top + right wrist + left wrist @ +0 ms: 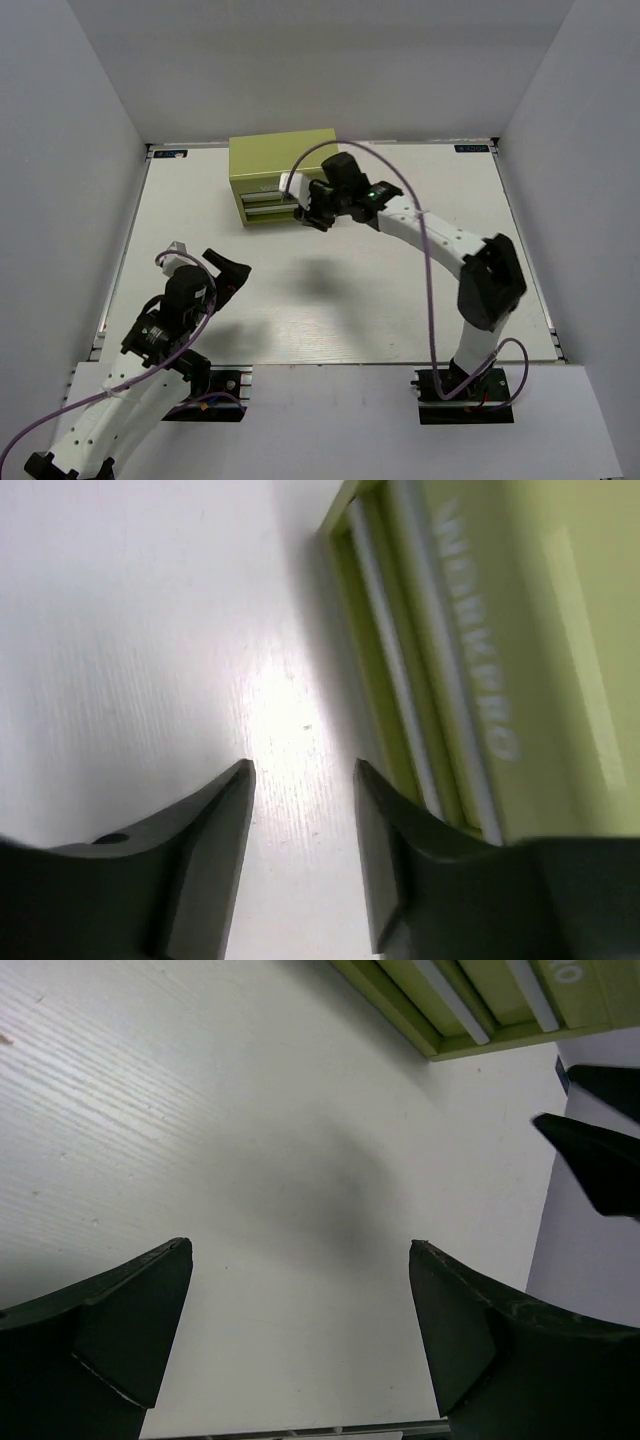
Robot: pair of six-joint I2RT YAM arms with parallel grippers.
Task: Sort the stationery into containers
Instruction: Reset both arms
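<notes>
The container, an olive yellow-green tool chest [280,165], stands at the back middle of the table, its two drawer fronts with silver handle strips [400,680] facing the arms. My right gripper [312,215] hovers at the chest's front right corner, and its jaws [305,768] stand apart over bare table with nothing between them. My left gripper [232,272] is at the near left, wide open [300,1250] and empty, pointing toward the chest [480,1000]. The stationery is out of view in every frame.
White walls close in the table [330,290] on the left, back and right. The right gripper's dark fingers [595,1155] show at the right edge of the left wrist view. Purple cables loop over both arms.
</notes>
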